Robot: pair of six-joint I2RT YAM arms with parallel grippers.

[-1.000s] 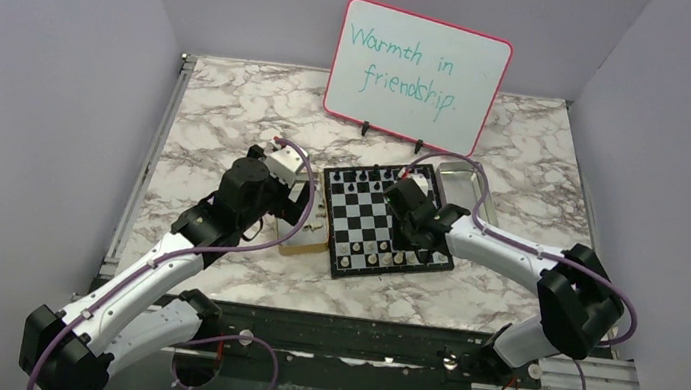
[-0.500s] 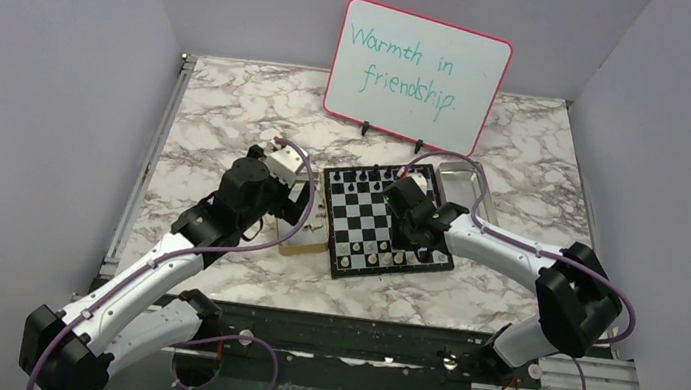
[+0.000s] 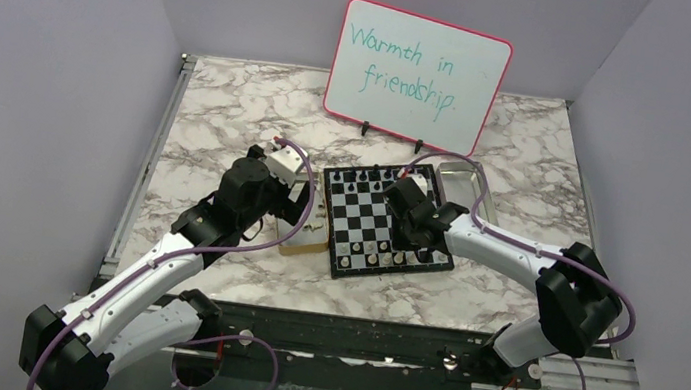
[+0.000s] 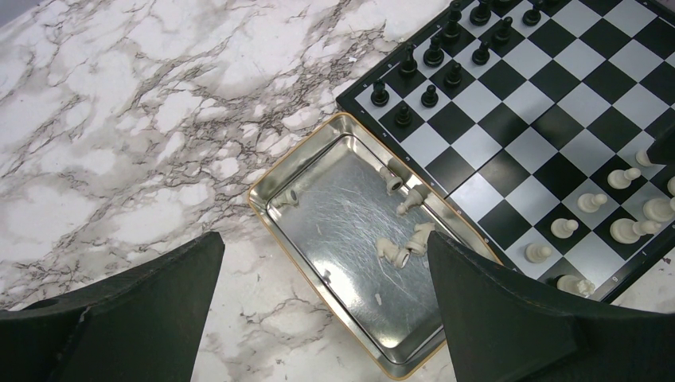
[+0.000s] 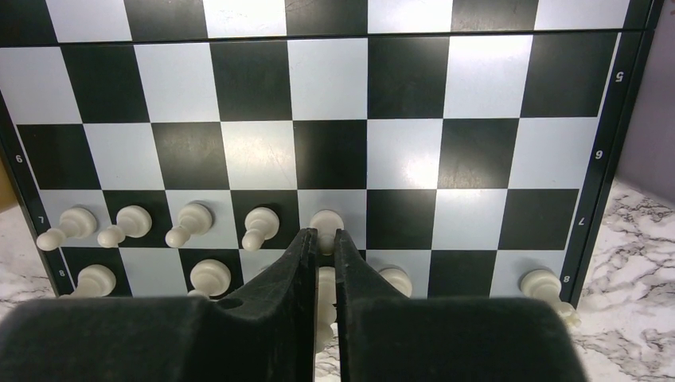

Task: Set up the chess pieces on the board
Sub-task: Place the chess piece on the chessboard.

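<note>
The board (image 3: 373,221) lies mid-table, with black chess pieces (image 4: 434,54) along its far rows and cream ones (image 5: 191,221) along its near rows. My right gripper (image 5: 321,239) stands low over the near rows. Its fingers are nearly closed on the head of a cream pawn (image 5: 325,222) that stands on a square of row 7; in the top view this gripper (image 3: 407,235) is over the board's near right part. My left gripper (image 4: 322,239) is open and empty. It hovers above a gold-rimmed tin (image 4: 267,185) holding several loose cream pieces (image 4: 402,248) left of the board.
A silver metal tray (image 3: 464,184) lies at the board's far right corner. A pink-framed whiteboard (image 3: 419,64) stands behind the board. The marble table (image 3: 232,109) has raised rails at its left and near edges.
</note>
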